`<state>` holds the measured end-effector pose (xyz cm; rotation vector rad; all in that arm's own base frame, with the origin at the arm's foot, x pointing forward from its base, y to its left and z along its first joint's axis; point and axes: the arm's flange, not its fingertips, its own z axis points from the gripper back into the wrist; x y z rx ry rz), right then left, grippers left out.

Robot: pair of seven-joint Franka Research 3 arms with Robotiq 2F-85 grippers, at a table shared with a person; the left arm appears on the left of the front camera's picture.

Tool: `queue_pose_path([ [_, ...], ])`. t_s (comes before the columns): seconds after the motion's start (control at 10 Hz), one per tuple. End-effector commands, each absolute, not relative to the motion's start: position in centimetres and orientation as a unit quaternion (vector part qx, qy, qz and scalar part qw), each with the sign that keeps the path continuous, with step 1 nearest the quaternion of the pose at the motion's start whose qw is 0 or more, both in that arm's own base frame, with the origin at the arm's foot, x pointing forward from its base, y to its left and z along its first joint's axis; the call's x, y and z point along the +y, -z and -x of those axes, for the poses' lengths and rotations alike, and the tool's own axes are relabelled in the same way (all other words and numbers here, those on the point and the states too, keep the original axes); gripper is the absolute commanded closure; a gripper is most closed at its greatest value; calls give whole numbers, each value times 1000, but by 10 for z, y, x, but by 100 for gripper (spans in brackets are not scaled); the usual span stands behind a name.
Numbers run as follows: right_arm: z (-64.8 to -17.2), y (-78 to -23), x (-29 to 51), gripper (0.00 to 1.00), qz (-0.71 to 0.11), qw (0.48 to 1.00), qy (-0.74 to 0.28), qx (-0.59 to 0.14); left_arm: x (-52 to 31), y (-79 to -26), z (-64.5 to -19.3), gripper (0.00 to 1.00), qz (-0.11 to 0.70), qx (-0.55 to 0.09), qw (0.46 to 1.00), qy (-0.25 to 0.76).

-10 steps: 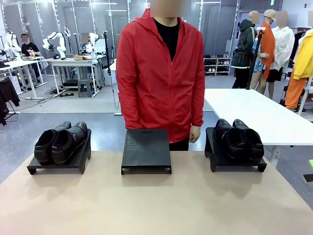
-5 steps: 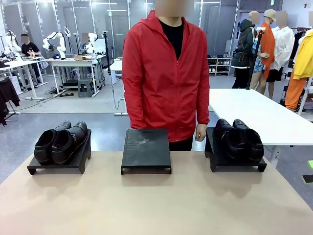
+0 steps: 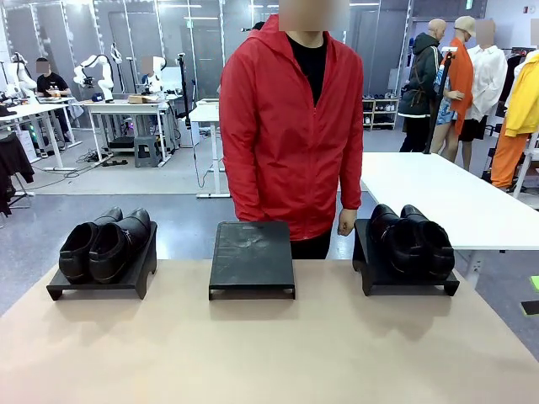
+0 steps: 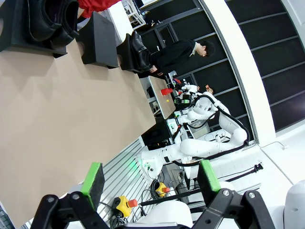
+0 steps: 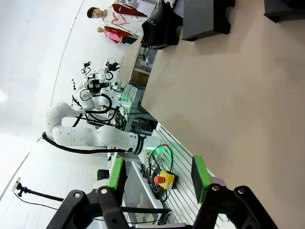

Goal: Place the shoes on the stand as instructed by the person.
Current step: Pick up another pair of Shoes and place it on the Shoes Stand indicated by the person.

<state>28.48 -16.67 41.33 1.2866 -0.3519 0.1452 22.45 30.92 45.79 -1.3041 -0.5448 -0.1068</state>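
- Hanging at the person's side, one hand point(image 3: 346, 222) shows below a red sleeve, fingers loosely curled, holding nothing, just behind the right-hand stand.
- Person point(image 3: 291, 126) in a smooth red zip jacket stands at the far edge of the table, close behind the middle stand.
- Table point(image 3: 269, 353) has a matte tan top, flat and bare from the stands to its near edge, giving broad open room in front.
- Three black stands sit in a row along the far edge, well apart from each other, with bare gaps between them.
- Left stand point(image 3: 99, 284) is a low sloped black wedge; one pair of shoes point(image 3: 105, 244) rests on it, glossy black leather, rounded toes pointing toward the far right.
- Middle stand point(image 3: 252, 257) has a dull, slightly scuffed sloped top with nothing on it.
- Right stand point(image 3: 404, 273) carries the other pair of shoes point(image 3: 413, 240), side by side and touching, toes toward the far edge.
- Left gripper point(image 4: 150, 177) in its wrist view has its green pads spread wide, nothing between them, raised above the near table edge.
- Right gripper point(image 5: 159, 175) in its wrist view has green pads parted with an empty gap, also off the table's near edge.
- White table point(image 3: 438, 198) stands behind, to the right.
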Motion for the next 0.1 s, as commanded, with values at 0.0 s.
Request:
queue_pose_path([
  [0.0, -283, -416, -165, 30, -599, 780, -67, -166, 307, -459, -222, 0, 600, -257, 755, 61],
])
